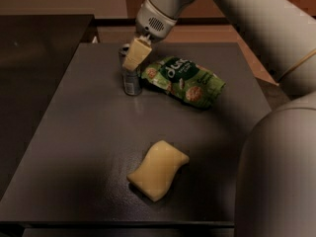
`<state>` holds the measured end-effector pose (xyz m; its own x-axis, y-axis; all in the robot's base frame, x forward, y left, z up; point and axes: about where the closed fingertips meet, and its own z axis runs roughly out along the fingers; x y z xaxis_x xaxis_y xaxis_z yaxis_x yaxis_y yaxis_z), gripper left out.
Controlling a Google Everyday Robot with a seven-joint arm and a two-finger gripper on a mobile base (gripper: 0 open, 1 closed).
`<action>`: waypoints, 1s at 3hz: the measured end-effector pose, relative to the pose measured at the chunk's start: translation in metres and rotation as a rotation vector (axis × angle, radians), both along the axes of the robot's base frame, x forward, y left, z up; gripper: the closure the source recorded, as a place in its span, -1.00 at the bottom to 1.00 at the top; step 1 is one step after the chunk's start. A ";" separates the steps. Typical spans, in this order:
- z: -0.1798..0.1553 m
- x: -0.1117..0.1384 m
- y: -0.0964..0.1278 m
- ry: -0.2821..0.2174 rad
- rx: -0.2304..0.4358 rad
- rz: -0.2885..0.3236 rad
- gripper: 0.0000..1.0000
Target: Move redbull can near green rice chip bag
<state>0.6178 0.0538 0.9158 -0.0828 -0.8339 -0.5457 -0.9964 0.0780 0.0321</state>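
Observation:
The redbull can (131, 83) stands upright on the dark table (89, 147), just left of the green rice chip bag (185, 82), almost touching the bag's left end. The bag lies flat at the far middle of the table. My gripper (135, 54) hangs from the white arm right at the can's top and covers its upper part. I cannot tell whether it touches the can.
A pale yellow wavy sponge (158, 169) lies near the table's front middle. My arm's white body (281, 172) fills the right side of the view. A darker counter (39, 58) lies to the left, beyond the table's left edge.

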 end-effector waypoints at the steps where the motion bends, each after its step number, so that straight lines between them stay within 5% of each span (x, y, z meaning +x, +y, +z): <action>1: 0.000 0.000 0.000 0.000 0.000 0.000 -0.76; 2: -0.002 0.001 0.002 0.000 0.002 0.001 -1.00; 3: -0.002 0.001 0.002 0.000 0.002 0.001 -1.00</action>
